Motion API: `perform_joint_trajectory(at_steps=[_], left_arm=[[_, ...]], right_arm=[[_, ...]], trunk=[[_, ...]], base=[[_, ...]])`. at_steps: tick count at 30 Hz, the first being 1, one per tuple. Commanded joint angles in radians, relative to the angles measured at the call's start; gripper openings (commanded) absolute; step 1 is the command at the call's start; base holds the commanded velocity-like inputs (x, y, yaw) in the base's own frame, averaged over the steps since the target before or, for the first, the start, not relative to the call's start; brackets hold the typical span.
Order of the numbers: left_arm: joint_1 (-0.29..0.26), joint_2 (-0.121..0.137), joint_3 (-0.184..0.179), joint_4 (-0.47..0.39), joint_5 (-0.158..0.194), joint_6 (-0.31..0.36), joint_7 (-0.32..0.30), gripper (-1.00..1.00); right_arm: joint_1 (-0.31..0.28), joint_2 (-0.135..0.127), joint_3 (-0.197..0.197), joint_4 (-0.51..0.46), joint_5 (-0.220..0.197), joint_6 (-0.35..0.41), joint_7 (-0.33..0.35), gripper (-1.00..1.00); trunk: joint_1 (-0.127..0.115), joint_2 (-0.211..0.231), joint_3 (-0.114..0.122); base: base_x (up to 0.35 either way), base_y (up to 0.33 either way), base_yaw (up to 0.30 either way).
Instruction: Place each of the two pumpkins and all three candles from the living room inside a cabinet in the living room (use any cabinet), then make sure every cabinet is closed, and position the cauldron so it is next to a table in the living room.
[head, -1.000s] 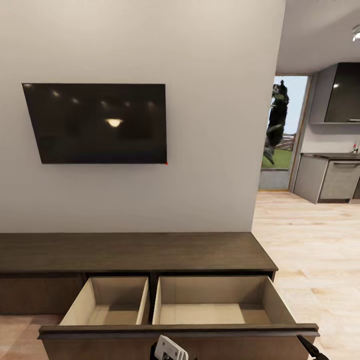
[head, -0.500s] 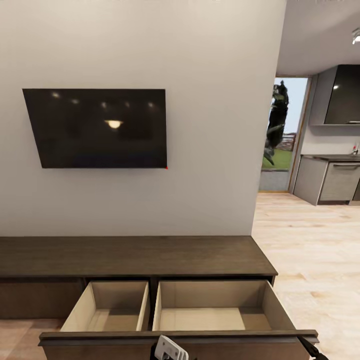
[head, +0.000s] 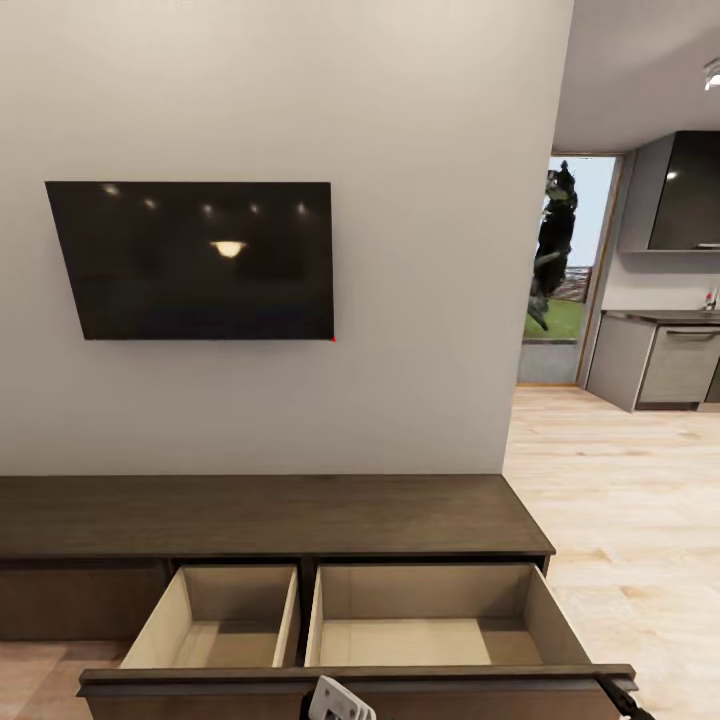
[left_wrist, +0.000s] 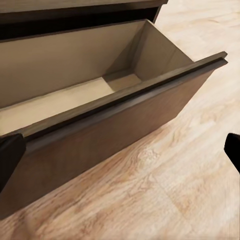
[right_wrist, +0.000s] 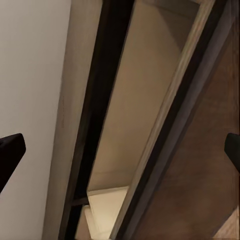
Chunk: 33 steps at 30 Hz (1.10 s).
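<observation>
Cabinet (head: 280, 515) drawer (head: 420, 620) stands pulled out, apparently bare as far as seen; left gripper (left_wrist: 120, 150) and right gripper (right_wrist: 120, 150) both spread, holding nothing; stowing, closing and cauldron placement all look outstanding.

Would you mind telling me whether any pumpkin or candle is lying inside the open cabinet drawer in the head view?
No, both pale compartments of the open drawer of the cabinet show bare floors.

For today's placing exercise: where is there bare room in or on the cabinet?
Both compartments of the open drawer, left and right, lie bare between beige walls. The cabinet top below the TV is bare too. Nothing crowded.
</observation>
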Motion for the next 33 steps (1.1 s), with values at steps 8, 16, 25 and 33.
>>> perform_joint_trajectory(at_steps=[8, 16, 25, 33], left_arm=[[0.0, -0.002, 0.0, 0.001, 0.002, 0.006, 0.021, 1.0], [0.0, -0.004, -0.004, 0.005, 0.0, 0.006, 0.035, 1.0], [0.0, -0.004, -0.005, 0.02, 0.001, 0.006, 0.062, 1.0], [0.0, -0.003, -0.004, 0.02, 0.004, 0.006, 0.065, 1.0]], right_arm=[[0.0, 0.002, 0.0, 0.0, -0.013, 0.009, -0.038, 1.0], [0.0, 0.004, -0.001, 0.0, -0.012, 0.009, -0.043, 1.0], [0.0, 0.004, -0.002, 0.0, -0.013, 0.009, -0.044, 1.0], [0.0, 0.005, -0.002, -0.001, -0.013, 0.009, -0.044, 1.0]], trunk=[[0.0, 0.0, -0.001], [0.0, 0.0, -0.001], [0.0, 0.0, -0.001], [0.0, 0.0, -0.001]], base=[[-0.133, -0.024, 0.0], [-0.28, -0.096, 0.0], [-0.093, -0.187, 0.0], [-0.007, -0.029, 0.008]])
